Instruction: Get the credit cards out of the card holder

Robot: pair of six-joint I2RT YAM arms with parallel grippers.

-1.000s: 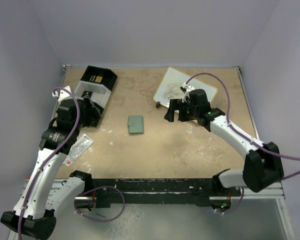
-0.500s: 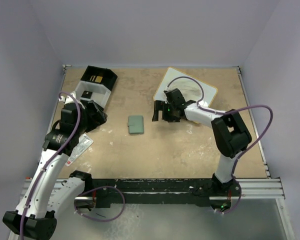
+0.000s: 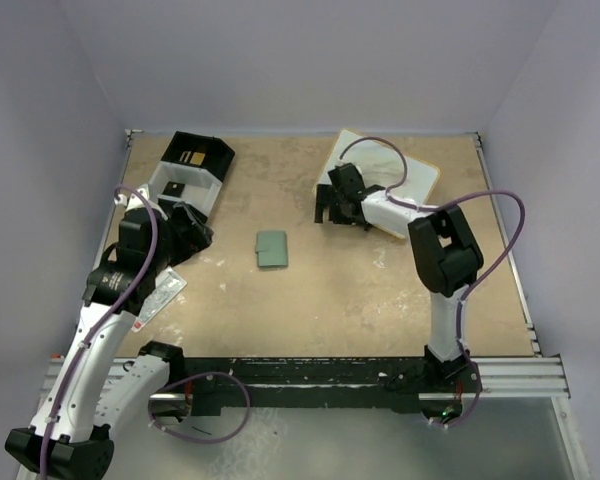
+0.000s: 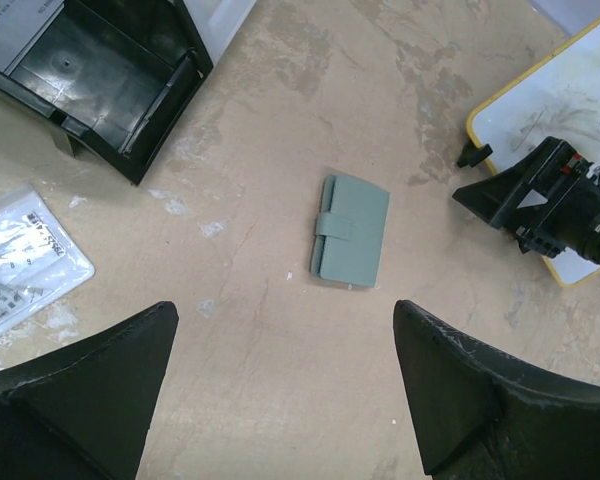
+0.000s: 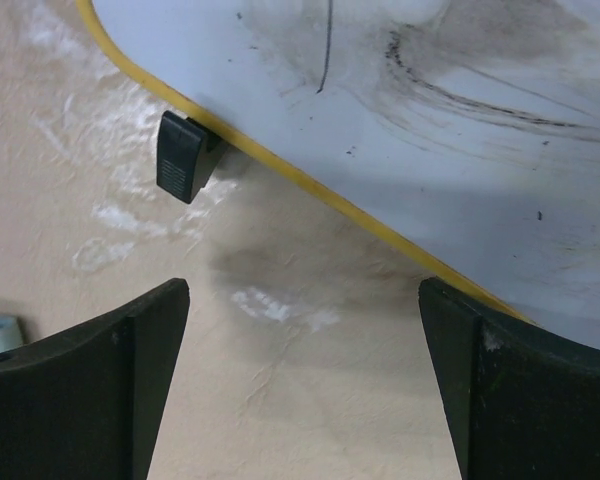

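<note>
- Left of the closed card holder, the left gripper hangs, jaws spread, empty.
- Right of it, the right gripper gapes too.
- Likely light and pliable; pinch its strap edge.

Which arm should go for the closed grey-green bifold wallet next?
Probably left: the grey-green wallet sits centred ahead of the open left gripper, unobstructed. The open right gripper faces the yellow-rimmed whiteboard, wallet off to one side.

Grey-green card holder, yellow-rimmed white board, black-and-white tray
</note>
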